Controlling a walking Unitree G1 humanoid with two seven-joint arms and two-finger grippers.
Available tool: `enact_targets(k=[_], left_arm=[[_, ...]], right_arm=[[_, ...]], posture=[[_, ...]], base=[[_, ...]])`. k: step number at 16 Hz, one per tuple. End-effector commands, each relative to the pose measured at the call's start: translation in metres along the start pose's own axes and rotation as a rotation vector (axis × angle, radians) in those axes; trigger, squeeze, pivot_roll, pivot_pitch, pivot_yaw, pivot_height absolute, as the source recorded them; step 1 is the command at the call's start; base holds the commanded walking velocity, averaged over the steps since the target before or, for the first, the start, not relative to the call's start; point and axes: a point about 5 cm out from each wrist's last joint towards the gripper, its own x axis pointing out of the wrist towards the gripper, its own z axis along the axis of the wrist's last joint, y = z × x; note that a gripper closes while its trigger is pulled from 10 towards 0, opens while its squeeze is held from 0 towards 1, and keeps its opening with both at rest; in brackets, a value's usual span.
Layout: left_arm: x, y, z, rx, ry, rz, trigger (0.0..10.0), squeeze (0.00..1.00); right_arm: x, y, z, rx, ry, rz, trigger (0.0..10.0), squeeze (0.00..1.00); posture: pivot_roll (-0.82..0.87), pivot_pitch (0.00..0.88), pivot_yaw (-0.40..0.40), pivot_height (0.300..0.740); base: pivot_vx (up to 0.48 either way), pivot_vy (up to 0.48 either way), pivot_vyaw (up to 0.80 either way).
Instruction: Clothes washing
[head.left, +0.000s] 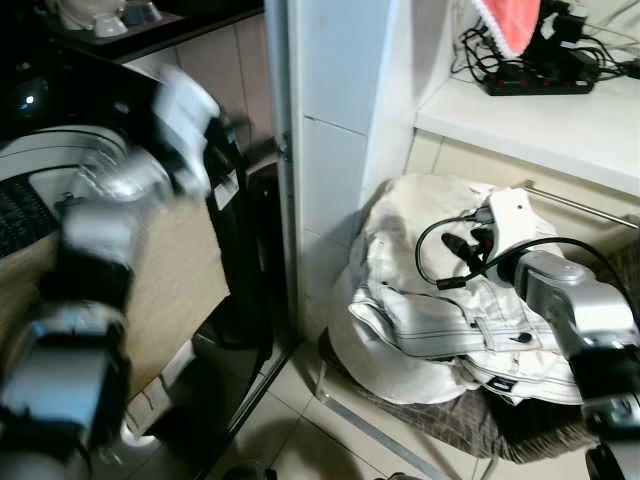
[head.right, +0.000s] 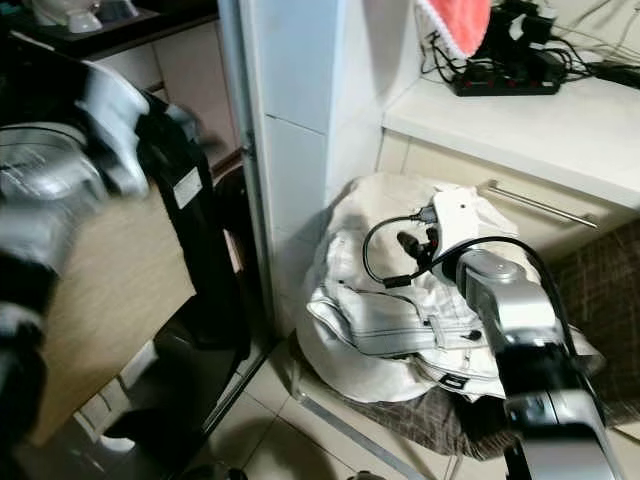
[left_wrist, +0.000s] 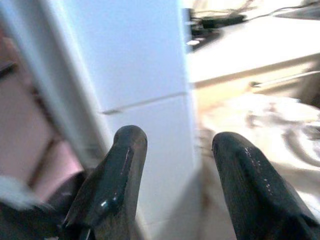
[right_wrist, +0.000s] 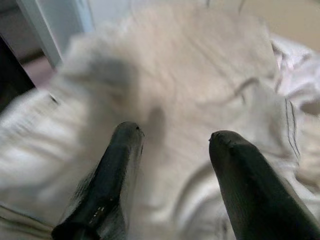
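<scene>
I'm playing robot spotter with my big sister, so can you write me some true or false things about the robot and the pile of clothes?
1. The right gripper is open above the white clothes. True.
2. The right gripper is lifting a red sock. False: its fingers hold nothing; only pale cloth lies under them.
3. The clothes are piled on a brown cloth beside a white tiled pillar. True.
4. The left gripper is squeezed shut on a shirt. False: its fingers are apart, with nothing between them, near the pillar.
5. A black power strip with cables sits on the white shelf above the clothes. True.
6. The pile of clothes is mostly blue. False: it is white and cream.
</scene>
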Motion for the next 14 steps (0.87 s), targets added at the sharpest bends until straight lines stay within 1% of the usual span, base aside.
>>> enact_targets(k=[1,3,4,5,6,7,8,9,10,11,12,13,14], left_arm=[[0.001,-0.013,0.012,-0.007,-0.042,-0.056,10.0,0.0],[0.0,-0.035,0.007,-0.029,-0.03,-0.147,10.0,0.0],[-0.004,-0.052,0.002,-0.058,-0.015,-0.216,10.0,0.0],[-0.008,-0.066,-0.002,-0.089,0.011,-0.274,10.0,0.0],[-0.01,-0.071,-0.004,-0.1,0.025,-0.308,10.0,0.0],[-0.014,-0.084,-0.006,-0.121,0.047,-0.362,10.0,0.0],[-0.017,-0.095,-0.006,-0.14,0.06,-0.401,10.0,0.0],[-0.017,-0.097,-0.006,-0.145,0.063,-0.405,10.0,0.0],[-0.018,-0.1,-0.006,-0.152,0.07,-0.415,10.0,0.0],[-0.02,-0.105,-0.006,-0.16,0.085,-0.427,10.0,0.0],[-0.022,-0.111,-0.007,-0.167,0.11,-0.455,10.0,0.0],[-0.024,-0.114,-0.007,-0.175,0.123,-0.465,10.0,0.0],[-0.025,-0.118,-0.009,-0.174,0.138,-0.478,10.0,0.0]], right_arm=[[0.001,-0.005,-0.001,-0.063,0.039,0.009,10.0,1.0],[-0.001,-0.005,-0.006,-0.12,0.096,0.063,10.0,1.0],[-0.003,-0.003,-0.01,-0.128,0.139,0.139,10.0,1.0],[-0.006,-0.005,-0.015,-0.149,0.192,0.173,10.0,1.0],[-0.007,-0.007,-0.018,-0.171,0.223,0.168,10.0,1.0],[-0.006,-0.016,-0.023,-0.197,0.282,0.114,10.0,1.0],[-0.006,-0.025,-0.023,-0.19,0.296,0.037,10.0,1.0],[-0.006,-0.026,-0.022,-0.174,0.29,0.016,10.0,1.0],[-0.006,-0.028,-0.02,-0.129,0.273,-0.003,10.0,1.0],[-0.009,-0.029,-0.021,-0.107,0.296,-0.013,10.0,1.0],[-0.013,-0.03,-0.027,-0.085,0.364,-0.019,10.0,0.99],[-0.015,-0.031,-0.033,-0.086,0.416,-0.036,10.0,0.91],[-0.015,-0.032,-0.039,-0.085,0.441,-0.028,10.0,0.66]], posture=[[-0.1,0.0,0.038,0.74],[-0.1,0.0,0.036,0.74],[-0.1,0.0,0.039,0.74],[-0.1,0.0,0.038,0.74],[-0.1,0.0,0.038,0.74],[-0.1,0.0,0.038,0.74],[-0.1,0.0,0.038,0.74],[-0.1,0.0,0.038,0.74],[-0.1,0.0,0.038,0.74],[-0.1,0.0,0.039,0.74],[-0.1,0.0,0.039,0.74],[-0.11,0.0,0.044,0.74],[-0.11,0.0,0.044,0.74]], base=[[0.0,0.0,0.0],[0.0,0.0,0.0],[0.0,0.0,0.0],[0.0,0.0,0.0],[0.0,0.0,0.0],[0.0,0.0,0.0],[0.0,0.0,0.0],[0.0,0.0,0.0],[0.0,0.0,0.0],[0.0,0.0,0.0],[0.0,0.0,0.0],[0.0,0.0,0.0],[0.0,0.0,0.0]])
